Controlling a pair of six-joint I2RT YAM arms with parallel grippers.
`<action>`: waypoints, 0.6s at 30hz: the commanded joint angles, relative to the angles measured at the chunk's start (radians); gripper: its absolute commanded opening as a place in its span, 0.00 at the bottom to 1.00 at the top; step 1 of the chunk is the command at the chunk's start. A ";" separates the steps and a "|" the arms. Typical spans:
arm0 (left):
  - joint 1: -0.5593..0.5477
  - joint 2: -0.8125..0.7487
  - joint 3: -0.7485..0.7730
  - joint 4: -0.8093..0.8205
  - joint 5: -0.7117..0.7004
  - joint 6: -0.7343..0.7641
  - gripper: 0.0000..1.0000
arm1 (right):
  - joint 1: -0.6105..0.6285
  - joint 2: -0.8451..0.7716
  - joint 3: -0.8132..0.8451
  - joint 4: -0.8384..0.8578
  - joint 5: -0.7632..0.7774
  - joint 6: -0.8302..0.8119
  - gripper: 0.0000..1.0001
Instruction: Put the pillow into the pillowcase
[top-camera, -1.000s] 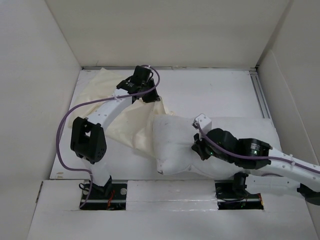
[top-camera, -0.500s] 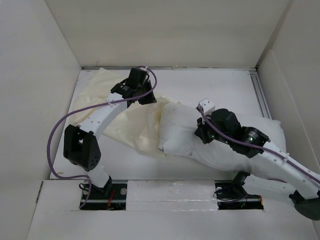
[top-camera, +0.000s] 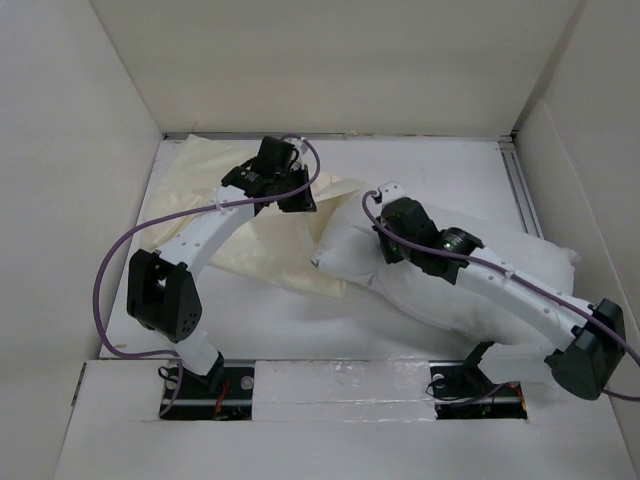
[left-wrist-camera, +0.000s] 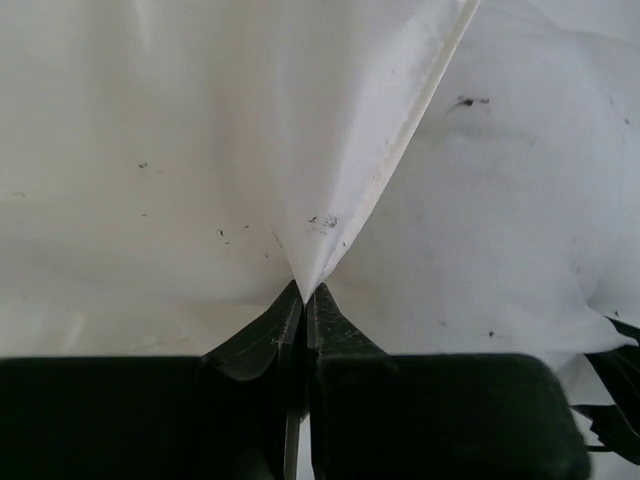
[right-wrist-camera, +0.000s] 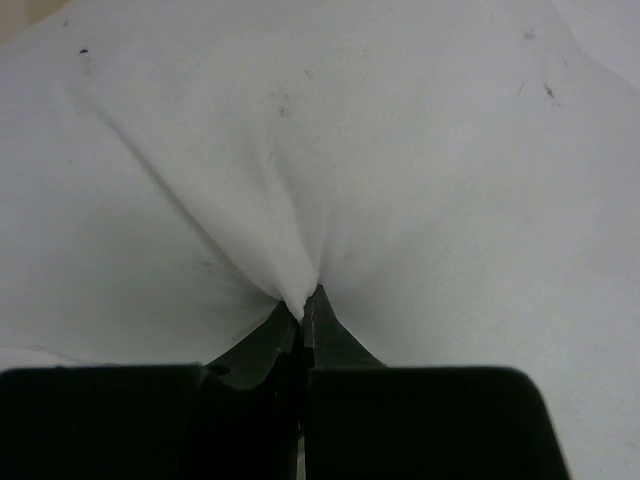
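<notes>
- Since the pillow (top-camera: 480, 285) is soft and light, we pinch its skin; our right gripper (right-wrist-camera: 305, 303) is clamped on a fold near its left end
- The limp pillowcase (top-camera: 255, 250) lies just left, its edge clamped in our left gripper (left-wrist-camera: 303, 292)

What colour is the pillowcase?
The pillowcase is pale cream-yellow; the top external view shows it best.

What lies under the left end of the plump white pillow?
The thin cream-yellow fabric pillowcase shows beside the left end of the plump white pillow and seems to run beneath it. How far it reaches is covered.
</notes>
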 joint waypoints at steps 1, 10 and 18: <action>0.005 -0.040 0.023 -0.032 0.015 0.052 0.00 | -0.014 0.073 0.036 -0.004 0.192 0.069 0.00; 0.005 -0.060 0.073 -0.066 0.081 0.103 0.00 | -0.003 0.286 0.070 0.030 0.249 0.163 0.00; 0.005 -0.060 0.127 -0.106 0.076 0.123 0.00 | -0.066 0.317 0.059 0.199 0.037 0.123 0.12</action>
